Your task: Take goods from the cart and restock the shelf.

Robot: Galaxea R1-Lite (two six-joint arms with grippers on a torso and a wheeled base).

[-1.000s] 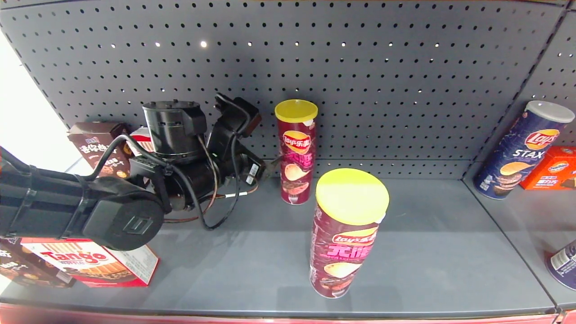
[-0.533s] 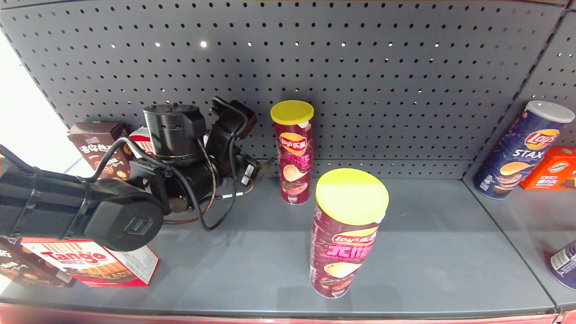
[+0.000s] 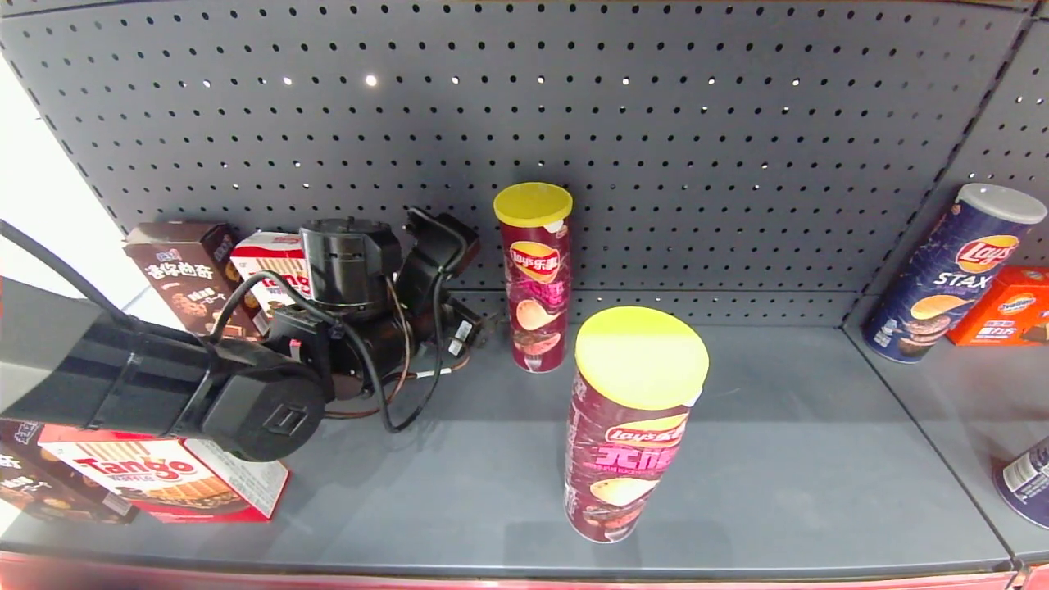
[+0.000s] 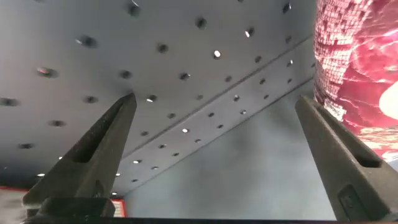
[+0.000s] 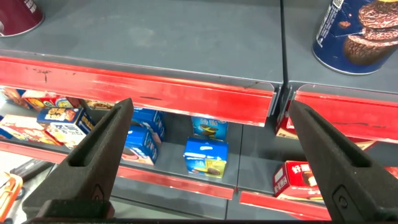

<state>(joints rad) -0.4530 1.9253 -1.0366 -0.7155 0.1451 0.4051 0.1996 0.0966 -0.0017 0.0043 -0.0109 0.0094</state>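
- Fingers (image 4: pixel 93 158) of the left gripper (image 4: pixel 216 106) stand wide apart. Between them are only the perforated back panel (image 4: pixel 155 56) and the bare shelf (image 4: pixel 261 168).
- Rear chip can (image 3: pixel 534 279), maroon with a yellow lid (image 3: pixel 533 203), stands upright on the shelf outside that gap. It is just past the outer face of one finger and close to the back panel. Whether finger and can touch I cannot tell.
- Front chip can (image 3: pixel 627 434), of the same kind, stands upright well ahead of the fingertips, toward the shelf's front edge and apart from the rear can.
- Right gripper (image 5: pixel 211 109) hangs low before the red shelf lip (image 5: pixel 186 93), its fingers likewise spread and empty. A blue can (image 5: pixel 354 31) sits on the shelf beyond them.
- Handling, as a judgement: such a can is likely light, a stiff cardboard tube with a smooth, rather slippery wrap. It is tall and narrow, so a side knock should tip it easily, and its contents are brittle, so a fall matters.
- Best hold would be across the tube at about mid-height, pads flat on opposite sides, squeezing only enough to stop sliding. The lid is thin plastic and may pop off if gripped.
- Main risk: the near finger brushing the rear can when the arm leaves. Drawing straight back, away from the can, seems wise.
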